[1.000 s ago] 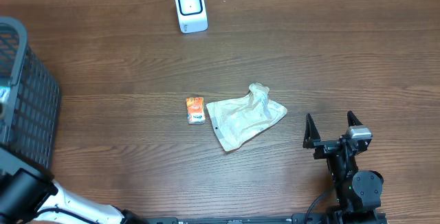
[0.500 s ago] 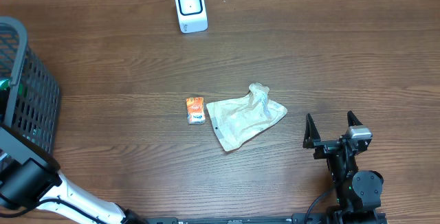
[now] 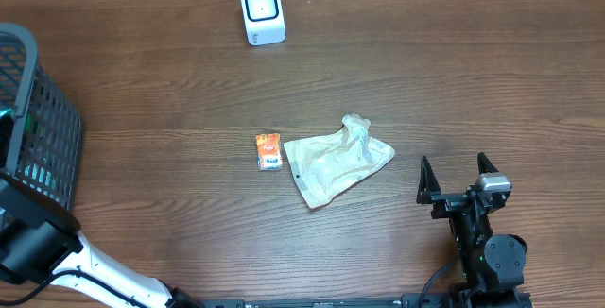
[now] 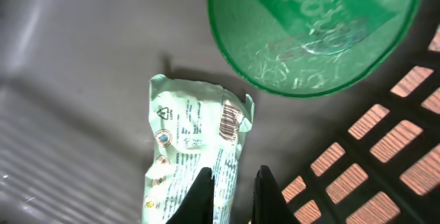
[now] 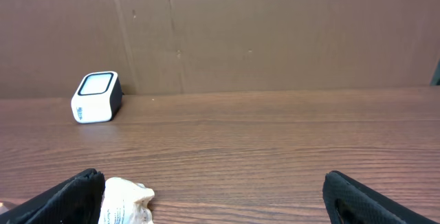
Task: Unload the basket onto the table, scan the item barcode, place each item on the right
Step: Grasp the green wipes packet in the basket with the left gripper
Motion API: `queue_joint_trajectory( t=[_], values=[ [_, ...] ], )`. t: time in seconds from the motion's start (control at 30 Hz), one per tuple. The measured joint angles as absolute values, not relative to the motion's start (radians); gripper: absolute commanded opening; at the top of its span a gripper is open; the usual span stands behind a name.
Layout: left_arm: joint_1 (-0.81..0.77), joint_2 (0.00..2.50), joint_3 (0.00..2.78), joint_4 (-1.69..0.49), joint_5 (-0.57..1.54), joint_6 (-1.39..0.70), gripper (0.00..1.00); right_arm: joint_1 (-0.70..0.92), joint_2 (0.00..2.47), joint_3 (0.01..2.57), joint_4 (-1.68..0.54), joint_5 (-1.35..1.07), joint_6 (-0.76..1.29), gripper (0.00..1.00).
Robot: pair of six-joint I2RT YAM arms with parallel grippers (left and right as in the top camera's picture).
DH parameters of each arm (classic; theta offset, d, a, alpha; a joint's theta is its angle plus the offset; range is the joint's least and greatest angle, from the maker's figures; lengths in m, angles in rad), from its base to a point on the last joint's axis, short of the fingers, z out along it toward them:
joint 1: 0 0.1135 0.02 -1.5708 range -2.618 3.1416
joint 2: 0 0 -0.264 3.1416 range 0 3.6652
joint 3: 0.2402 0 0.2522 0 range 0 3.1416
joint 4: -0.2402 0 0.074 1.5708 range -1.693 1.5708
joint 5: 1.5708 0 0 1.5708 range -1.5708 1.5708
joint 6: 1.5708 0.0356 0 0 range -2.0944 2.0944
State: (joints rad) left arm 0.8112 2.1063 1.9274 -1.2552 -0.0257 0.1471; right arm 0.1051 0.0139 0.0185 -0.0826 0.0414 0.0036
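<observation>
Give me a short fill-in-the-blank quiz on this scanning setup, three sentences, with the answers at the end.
1. The small orange packet lies just to the ___ of the crumpled bag.
2. The pale green packet with the barcode lies inside the ___.
3. The right hand rests near the table's front edge with its jaws ___.

Missing words: left; basket; open.

Table [image 3: 454,81]: brown wood-grain top.
12 o'clock: white barcode scanner [image 3: 262,11] stood near the far edge.
Centre: small orange packet [image 3: 268,151] lay flat, with a crumpled plastic bag [image 3: 336,162] just beside at its 3 o'clock.
9 o'clock: dark mesh basket [image 3: 52,128] sat at the edge.
</observation>
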Motion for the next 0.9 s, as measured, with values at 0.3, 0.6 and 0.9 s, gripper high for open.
queue_joint_trajectory(
  t=[0.3,0.6,0.9],
  values=[
    [0.811,2.106,1.888,-1.247,-0.047,0.135,0.81,0.105,0.014,0.019,-0.083,0.042,0.004,1.0],
    [0.86,2.106,1.695,-1.143,-0.062,0.119,0.84,0.105,0.014,0.019,-0.082,0.042,0.004,1.0],
    [0.877,2.103,1.644,-1.049,-0.046,0.1,0.24,0.105,0.014,0.019,-0.083,0.042,0.004,1.0]
  ],
)
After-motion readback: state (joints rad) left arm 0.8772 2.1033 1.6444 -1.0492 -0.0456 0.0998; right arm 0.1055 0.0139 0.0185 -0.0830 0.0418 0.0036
